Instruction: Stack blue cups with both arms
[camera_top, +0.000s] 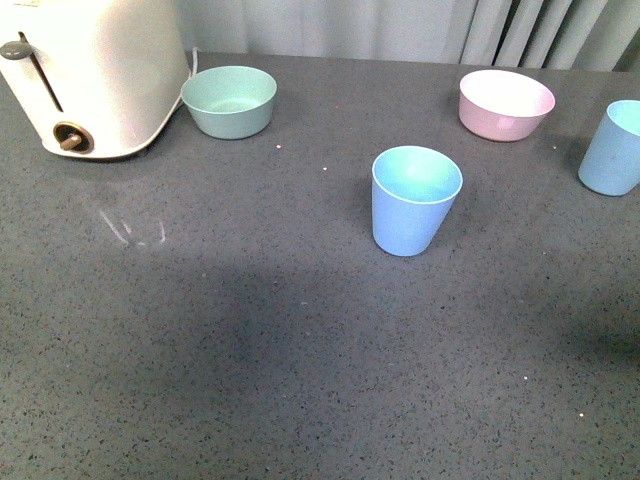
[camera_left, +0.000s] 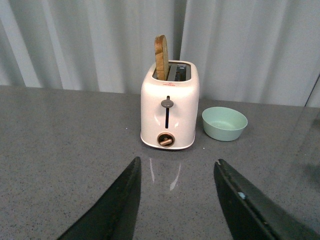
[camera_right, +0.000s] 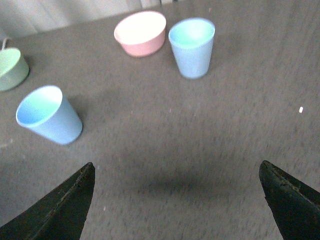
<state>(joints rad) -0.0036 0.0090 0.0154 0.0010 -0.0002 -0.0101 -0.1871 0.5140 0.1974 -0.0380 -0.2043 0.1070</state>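
While your left gripper (camera_left: 177, 164) is half open and right gripper (camera_right: 176, 169) gapes wide, one blue cup (camera_top: 416, 200) stands mid worktop (camera_top: 300, 390), the other cup (camera_top: 612, 148) far right, the pink bowl (camera_top: 505, 104) between them. The green bowl (camera_top: 229, 100) sits beside the toaster (camera_top: 95, 75); its red writing (camera_left: 170, 84) is too tiny to read.

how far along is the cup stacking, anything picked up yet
Nothing looks done: the middle blue cup and the right blue cup, near the pink bowl, stand upright and apart. Nothing is in hand: the left gripper and the right gripper are both open and empty. Left: grasp the cups and nest one inside the other.
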